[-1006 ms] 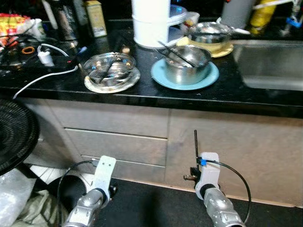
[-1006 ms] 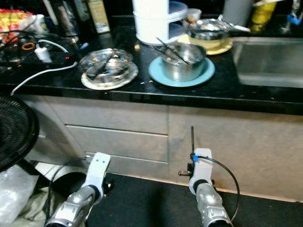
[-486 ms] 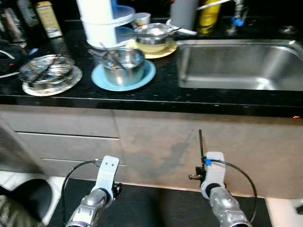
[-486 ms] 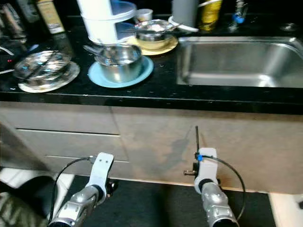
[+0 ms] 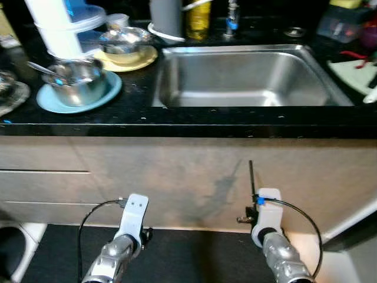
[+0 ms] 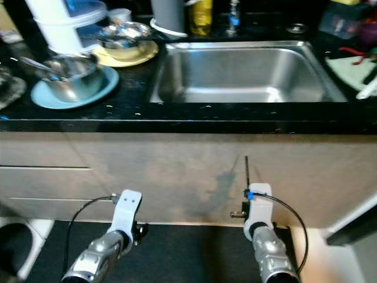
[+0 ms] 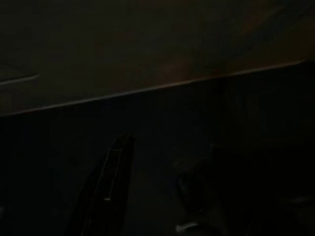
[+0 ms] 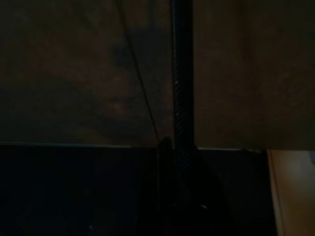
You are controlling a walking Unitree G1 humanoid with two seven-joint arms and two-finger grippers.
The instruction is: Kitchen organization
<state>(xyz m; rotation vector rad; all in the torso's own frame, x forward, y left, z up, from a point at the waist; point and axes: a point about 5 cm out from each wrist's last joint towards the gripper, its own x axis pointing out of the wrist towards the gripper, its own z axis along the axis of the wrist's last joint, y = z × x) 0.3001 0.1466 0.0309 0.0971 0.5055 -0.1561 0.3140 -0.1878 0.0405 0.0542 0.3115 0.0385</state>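
**A:** Nearest the camera, what is shown?

**B:** Two silver arms hang low before the beige cabinet front. The left gripper faces dark floor in its wrist view; one black finger is distinct, the other only a dim shape, so I cannot tell whether they are spread or pressed together. The right gripper holds a long thin black rod upright against the cabinet; its fingers look closed on it.

**A:** And the dishes?

**B:** On the black stone countertop, left of the rectangular stainless-steel sink: a round steel bowl holding utensils, seated on a light-blue plate. Behind it, a second steel bowl on a yellow plate. A white stacked container stands beside them. Farther back, a grey cylinder and a yellow bottle stand by the tap.

**A:** Differences from half a second ago?

**B:** The view has swung rightward: the sink is now central, the dishes sit at the left edge, and the glass bowl on its plate is nearly out of frame. The dishes themselves are unmoved; both arms hang as before.
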